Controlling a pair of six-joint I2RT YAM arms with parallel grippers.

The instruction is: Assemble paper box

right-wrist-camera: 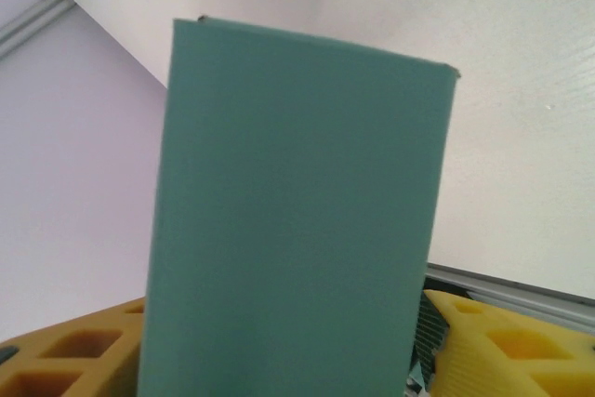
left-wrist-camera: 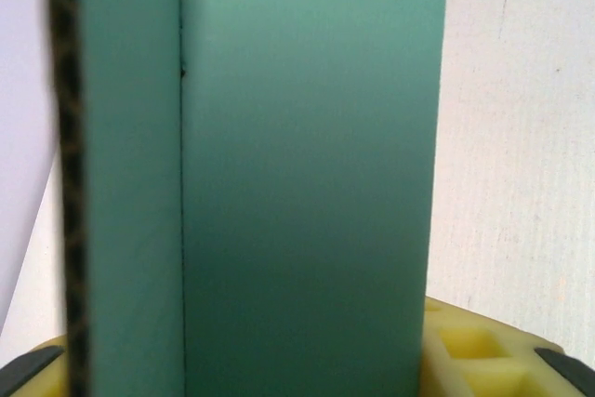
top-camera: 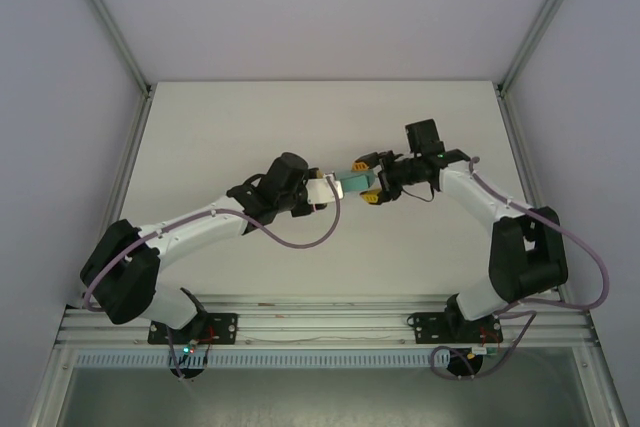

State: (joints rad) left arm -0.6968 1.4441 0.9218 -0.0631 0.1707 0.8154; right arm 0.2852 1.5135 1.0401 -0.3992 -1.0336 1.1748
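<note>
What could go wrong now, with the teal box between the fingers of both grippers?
1. The paper box spans between the left gripper and the right gripper; if neither grips firmly, it may fall to the table.
2. The two grippers stand very close, so they might collide.
3. The box walls look thin; a hard squeeze could dent them.

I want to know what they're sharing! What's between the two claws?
The teal paper box. The top view shows it reaching from the left claw to the right claw. Each wrist view shows it between that claw's yellow fingers.
</note>
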